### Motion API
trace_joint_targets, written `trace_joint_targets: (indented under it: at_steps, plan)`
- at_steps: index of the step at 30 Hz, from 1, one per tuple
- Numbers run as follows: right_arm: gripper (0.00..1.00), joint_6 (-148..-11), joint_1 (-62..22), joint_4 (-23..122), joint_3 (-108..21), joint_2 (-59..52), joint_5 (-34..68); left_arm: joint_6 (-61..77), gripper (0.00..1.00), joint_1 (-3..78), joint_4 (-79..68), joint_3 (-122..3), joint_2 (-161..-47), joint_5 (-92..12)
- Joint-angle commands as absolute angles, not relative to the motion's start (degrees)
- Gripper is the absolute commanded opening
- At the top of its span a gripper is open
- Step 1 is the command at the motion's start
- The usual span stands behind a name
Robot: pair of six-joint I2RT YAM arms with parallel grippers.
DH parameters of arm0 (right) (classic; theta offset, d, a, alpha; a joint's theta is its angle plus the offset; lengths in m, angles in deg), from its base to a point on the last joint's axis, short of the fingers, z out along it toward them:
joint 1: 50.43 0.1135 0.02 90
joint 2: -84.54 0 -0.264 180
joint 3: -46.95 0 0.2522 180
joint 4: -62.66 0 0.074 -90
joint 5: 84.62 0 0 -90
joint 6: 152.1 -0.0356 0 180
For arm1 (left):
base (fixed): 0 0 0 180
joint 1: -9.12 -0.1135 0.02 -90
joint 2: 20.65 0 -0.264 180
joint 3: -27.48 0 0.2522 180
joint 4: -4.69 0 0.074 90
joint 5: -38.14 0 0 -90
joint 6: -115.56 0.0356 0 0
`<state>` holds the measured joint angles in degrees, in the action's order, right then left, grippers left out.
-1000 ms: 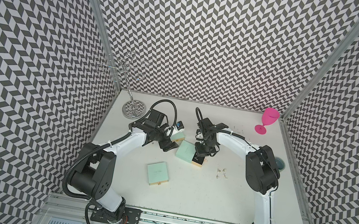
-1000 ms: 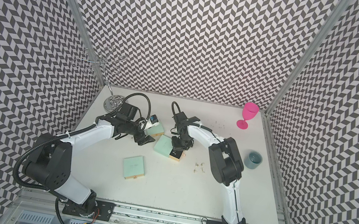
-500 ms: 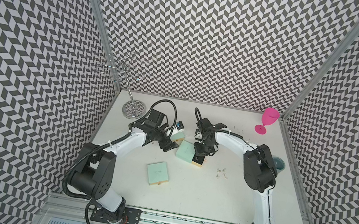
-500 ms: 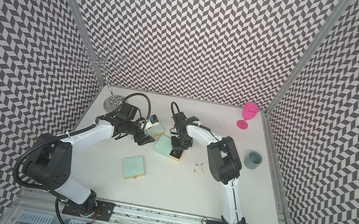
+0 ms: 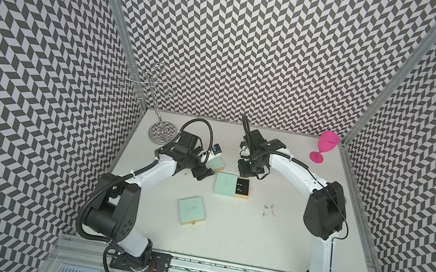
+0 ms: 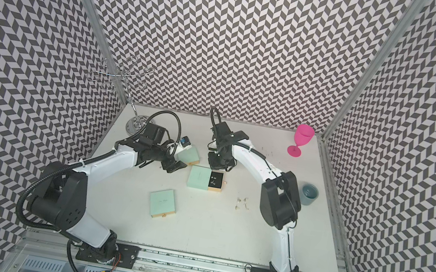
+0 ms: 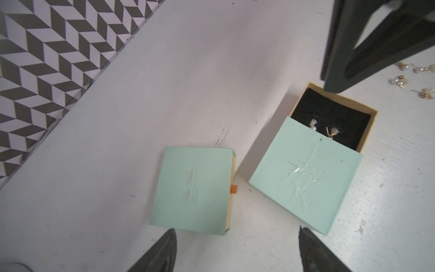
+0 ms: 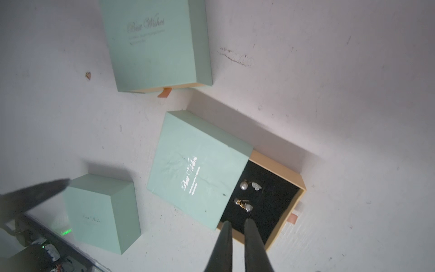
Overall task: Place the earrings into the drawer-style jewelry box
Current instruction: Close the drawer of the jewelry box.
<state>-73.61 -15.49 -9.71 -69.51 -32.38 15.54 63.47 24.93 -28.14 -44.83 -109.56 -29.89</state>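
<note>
Spanning the cell floor, the white table (image 5: pixel 223 234) was occupied by little. The left gripper (image 7: pixel 236 228) was held wide open and empty near the jewelry box (image 5: pixel 225 184). The right gripper (image 8: pixel 237 222) was poised above the pulled-out drawer (image 8: pixel 270 202), its fingers barely parted, with nothing between them. Two earrings (image 8: pixel 243 186) were seen inside the drawer; loose earrings (image 5: pixel 269 211) were scattered on the table near it.
</note>
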Motion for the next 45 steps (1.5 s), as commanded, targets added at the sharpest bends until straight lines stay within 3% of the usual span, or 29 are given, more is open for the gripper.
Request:
trace_joint_targets:
  at_steps: [1, 6, 11, 29, 45]
  plan:
    - [0.12, -74.6, -17.3, -9.6, -63.2, -27.6, 14.7, 65.3, 0.80, 24.7, -26.8, -42.8, -110.9, -33.1]
    - [0.10, -77.5, -24.0, -2.7, -52.2, -21.5, 18.3, 67.3, 0.74, 25.1, -27.4, -39.6, -110.8, -34.5]
    - [0.10, -76.4, -25.0, -0.5, -49.9, -22.8, 20.4, 68.8, 0.66, 26.9, -27.4, -39.7, -113.7, -37.3]
    - [0.10, -76.9, -22.7, 5.6, -48.7, -29.5, 25.3, 66.5, 0.66, 28.3, -32.6, -51.2, -126.3, -32.3]
    - [0.10, -77.3, -19.5, 4.5, -52.4, -31.7, 26.6, 66.9, 0.65, 31.6, -32.8, -51.8, -126.5, -29.9]
